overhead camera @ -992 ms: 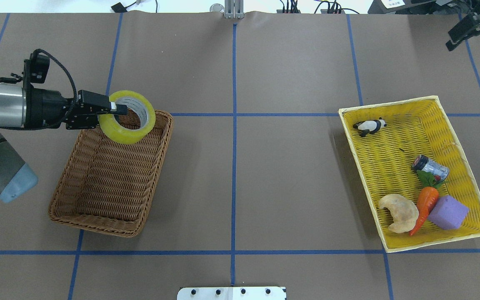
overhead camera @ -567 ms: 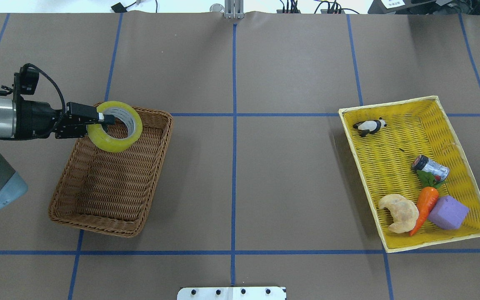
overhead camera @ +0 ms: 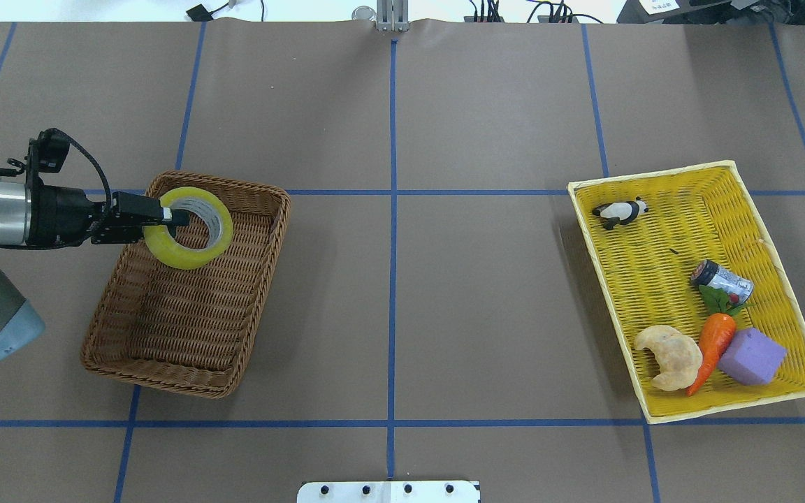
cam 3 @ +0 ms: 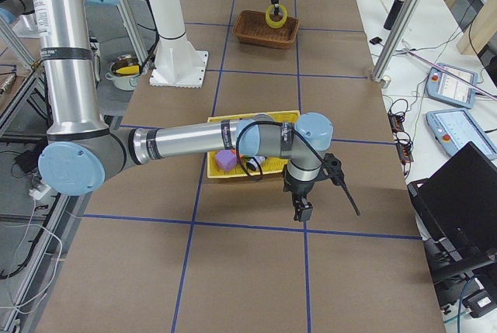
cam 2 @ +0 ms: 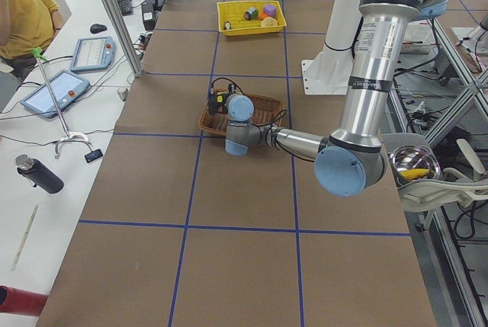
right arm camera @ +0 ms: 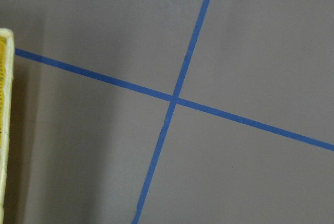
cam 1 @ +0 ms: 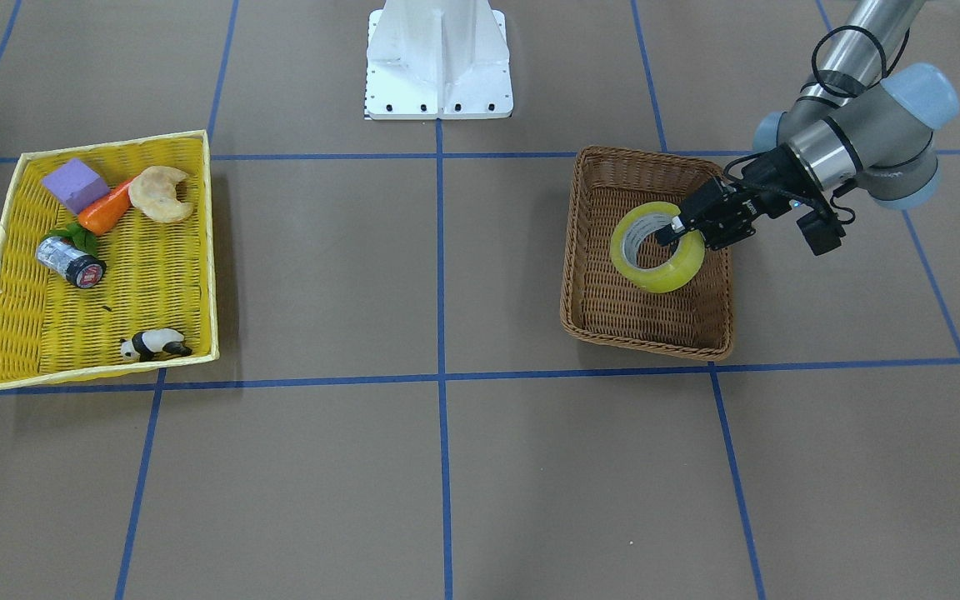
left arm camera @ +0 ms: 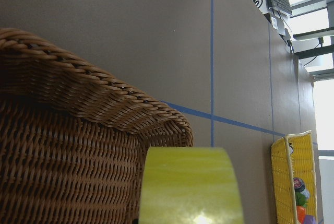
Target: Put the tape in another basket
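Observation:
The yellow tape (overhead camera: 180, 257) hangs on edge from my left gripper (overhead camera: 170, 214), which is shut on its rim, one finger through the white core. It sits low over the far end of the brown wicker basket (overhead camera: 158, 381). The front-facing view shows the tape (cam 1: 655, 280), the gripper (cam 1: 682, 228) and the basket (cam 1: 647, 338). The left wrist view shows the tape (left arm camera: 190, 187) just inside the basket's braided rim (left arm camera: 78, 83). My right gripper (cam 3: 301, 210) shows only in the exterior right view, over bare table beside the yellow basket; I cannot tell whether it is open.
A shallow yellow basket (overhead camera: 661, 413) at the right holds a toy panda (overhead camera: 620, 211), a small can (overhead camera: 722, 279), a carrot (overhead camera: 713, 342), a purple block (overhead camera: 752, 356) and a bread piece (overhead camera: 669, 356). Blue tape lines grid the brown table.
My left gripper has drawn back to the left and come down with the tape, from over the basket's far rim to lower inside it. The right arm has left the overhead view's top right corner.

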Motion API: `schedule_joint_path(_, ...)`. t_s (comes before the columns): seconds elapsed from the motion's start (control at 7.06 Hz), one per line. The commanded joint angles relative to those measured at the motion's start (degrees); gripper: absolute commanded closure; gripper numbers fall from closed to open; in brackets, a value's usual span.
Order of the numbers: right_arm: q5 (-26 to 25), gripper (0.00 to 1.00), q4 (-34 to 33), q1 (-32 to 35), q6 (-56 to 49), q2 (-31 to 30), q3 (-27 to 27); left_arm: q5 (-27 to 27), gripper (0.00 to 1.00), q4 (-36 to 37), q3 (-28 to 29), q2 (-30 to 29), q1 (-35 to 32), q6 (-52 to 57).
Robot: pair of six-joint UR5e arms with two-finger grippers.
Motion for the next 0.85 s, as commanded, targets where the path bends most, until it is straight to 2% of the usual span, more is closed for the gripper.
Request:
schedule_joint_path(0.0, -0.04, 0.0, 0.04, 0.26, -0.35, -0.37, -0.06, -0.07, 0.33, -0.01, 0.74, 1.66, 0.53, 6.2)
schedule_joint_path(0.14, -0.04, 0.0, 0.04, 0.35, -0.35, -0.28, -0.06, -0.07, 0.24, -0.18, 0.74, 3.59, 0.53, 9.98)
schedule_joint_path(0.28, -0.04, 0.0, 0.04, 0.26, -0.26, -0.28, 0.03, -0.07, 0.02, -0.18, 0.74, 3.95, 0.45, 10.89)
schedule_joint_path(0.71, -0.04, 0.0, 0.13, 0.26, 0.35, -0.2, 0.2, -0.77, 0.02, -0.36, 0.13, 4.92, -2.52, 11.86)
